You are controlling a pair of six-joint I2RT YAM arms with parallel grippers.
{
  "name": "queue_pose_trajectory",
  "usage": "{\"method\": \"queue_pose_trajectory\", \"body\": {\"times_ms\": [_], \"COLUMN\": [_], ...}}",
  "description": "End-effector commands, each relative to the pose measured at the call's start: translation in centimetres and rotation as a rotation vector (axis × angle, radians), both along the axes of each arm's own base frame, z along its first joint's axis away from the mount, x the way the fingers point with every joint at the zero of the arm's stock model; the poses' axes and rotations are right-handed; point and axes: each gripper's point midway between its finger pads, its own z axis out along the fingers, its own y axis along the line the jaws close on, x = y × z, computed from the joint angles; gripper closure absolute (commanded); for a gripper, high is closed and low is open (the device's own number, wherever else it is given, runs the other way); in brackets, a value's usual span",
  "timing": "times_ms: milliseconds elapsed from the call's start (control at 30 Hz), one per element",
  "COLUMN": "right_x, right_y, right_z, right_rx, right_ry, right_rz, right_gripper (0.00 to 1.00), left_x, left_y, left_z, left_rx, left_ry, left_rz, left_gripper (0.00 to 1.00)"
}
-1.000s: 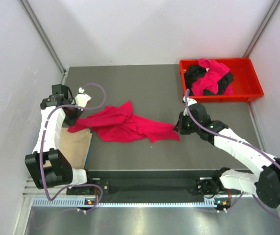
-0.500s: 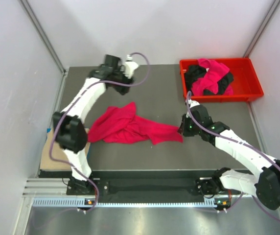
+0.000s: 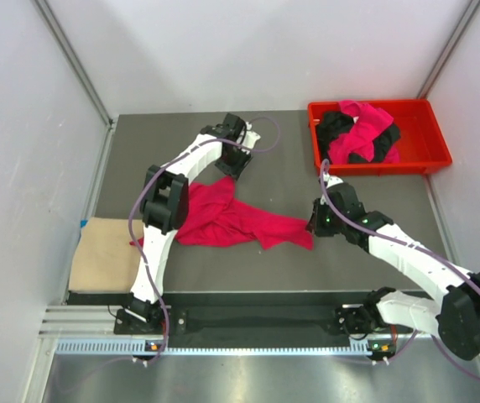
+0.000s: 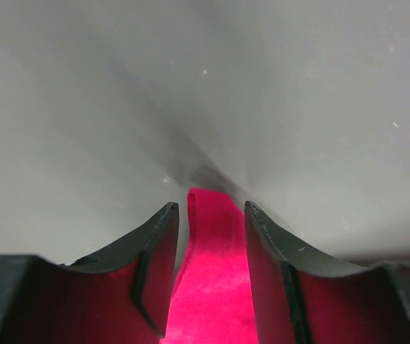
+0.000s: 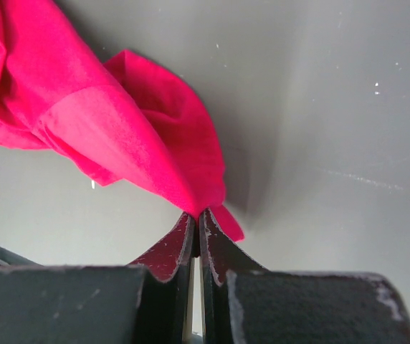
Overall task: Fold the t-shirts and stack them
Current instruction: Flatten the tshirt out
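Table (image 3: 282, 151): dark grey surface, arm bases along the near edge, pale walls on three sides.

Magenta t-shirt (image 3: 223, 220): crumpled and unfolded, lying across the middle of the table; one point reaching toward the far side, one long corner drawn out to the right.

Left gripper (image 3: 234, 166): at the far point of the magenta t-shirt, arm arched over the cloth from the left base.

Left gripper, wrist view (image 4: 211, 208): black fingers (image 4: 158, 244) set moderately apart; a narrow tongue of the magenta t-shirt (image 4: 212, 287) lying in the gap, its tip just past the fingertips, nothing clamped.

Right gripper (image 3: 311, 227): low at the right-hand corner of the magenta t-shirt, arm stretched in from the right base.

Right gripper, wrist view (image 5: 199, 213): fingers (image 5: 165, 251) pressed together, pinching the edge of the magenta t-shirt (image 5: 119, 122); a small flap of cloth poking out beside the tips, the rest spread up and left over the table.

Tan t-shirt (image 3: 104, 262): folded into a flat rectangle at the near-left corner of the table, well apart from both grippers, beside the left arm's lower link.

Red tray (image 3: 374, 166): rigid, at the far-right corner of the table, beyond the right gripper.

Tray contents: black cloth (image 3: 336, 126) and bright pink cloth (image 3: 367, 117), tangled in one loose heap, rising above the rim.
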Motion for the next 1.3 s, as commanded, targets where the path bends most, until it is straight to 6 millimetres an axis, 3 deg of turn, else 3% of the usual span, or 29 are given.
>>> {"method": "queue_pose_trajectory", "body": {"times_ms": [0, 133, 233, 300, 400, 500, 600, 633, 667, 700, 733, 767, 800, 833, 900, 933, 967, 1000, 1067, 1100, 1200, 1233, 1267], "right_x": [1.1, 1.3, 1.4, 1.5, 1.7, 3.0, 6.2, 7.9, 9.4, 11.7, 13.1, 14.6, 16.6, 19.1, 22.8, 23.7, 24.5, 25.5, 26.1, 26.3, 26.9, 27.0, 27.2], "right_y": [0.0, -0.2, -0.2, -0.3, -0.5, -0.4, 1.0, 1.8, 2.6, 3.3, 3.6, 4.0, 3.1, 3.1, 1.9, 1.8, 1.4, 1.0, 0.6, 0.2, -0.7, -0.9, -1.1], "right_z": [0.9, 1.0, 1.2, 1.3, 1.8, 3.3, 6.7, 9.4, 11.6, 14.4, 16.2, 18.4, 20.6, 23.8, 29.6, 31.6, 33.8, 36.8, 39.7, 42.3, 44.8, 44.9, 44.8], "right_rx": [0.018, 0.008, 0.005, 0.000, 0.007, 0.048, 0.138, 0.179, 0.219, 0.268, 0.300, 0.354, 0.386, 0.431, 0.571, 0.620, 0.663, 0.719, 0.758, 0.769, 0.763, 0.757, 0.736], "right_ry": [-0.050, -0.055, -0.061, -0.066, -0.079, -0.128, -0.230, -0.289, -0.348, -0.390, -0.422, -0.460, -0.507, -0.563, -0.652, -0.683, -0.727, -0.761, -0.810, -0.864, -0.896, -0.897, -0.905], "right_rz": [-0.014, -0.017, -0.013, -0.015, -0.026, -0.045, -0.051, -0.042, -0.031, -0.021, -0.017, -0.014, -0.044, -0.055, -0.096, -0.095, -0.094, -0.100, -0.098, -0.092, -0.099, -0.100, -0.101], "right_gripper": [1.00, 1.00, 1.00, 1.00, 1.00, 1.00, 1.00, 1.00, 1.00, 1.00, 1.00, 1.00, 1.00, 1.00, 1.00, 1.00, 1.00, 1.00, 1.00, 1.00, 1.00, 1.00, 1.00], "left_x": [-1.7, -3.4, -4.2, -4.3, -4.0, -1.3, 2.5, 3.6, 4.5, 5.3, 6.3, 6.7, 7.2, 7.6, 7.9, 7.7, 7.6, 7.1, 6.8, 6.3, 5.5, 5.5, 6.1], "left_y": [0.5, 0.8, 1.1, 1.5, 1.0, 1.8, 4.9, 7.8, 9.4, 10.8, 14.7, 16.4, 18.2, 21.2, 23.7, 27.0, 28.4, 31.0, 33.1, 35.4, 37.3, 37.2, 36.8], "left_z": [1.5, 2.4, 2.4, 2.2, 3.4, 8.4, 17.4, 20.6, 22.7, 26.1, 28.0, 29.7, 32.9, 34.2, 38.0, 39.5, 40.6, 42.3, 44.4, 45.7, 47.7, 47.2, 45.5], "left_rx": [0.022, 0.018, 0.035, 0.048, 0.014, 0.004, -0.081, -0.110, -0.141, -0.189, -0.192, -0.204, -0.221, -0.207, -0.238, -0.233, -0.247, -0.268, -0.317, -0.310, -0.369, -0.375, -0.374], "left_ry": [0.033, 0.074, 0.077, 0.075, 0.048, -0.144, -0.405, -0.477, -0.525, -0.594, -0.643, -0.683, -0.769, -0.815, -0.934, -0.985, -1.020, -1.069, -1.128, -1.171, -1.225, -1.207, -1.167], "left_rz": [0.043, 0.043, 0.034, 0.032, 0.029, 0.079, 0.189, 0.255, 0.299, 0.330, 0.407, 0.449, 0.483, 0.543, 0.600, 0.662, 0.689, 0.749, 0.785, 0.803, 0.778, 0.759, 0.714], "left_gripper": [0.54, 0.58, 0.73, 1.00, 1.00, 1.00, 1.00, 1.00, 1.00, 1.00, 1.00, 1.00, 1.00, 1.00, 1.00, 1.00, 1.00, 1.00, 1.00, 1.00, 1.00, 1.00, 1.00]}}
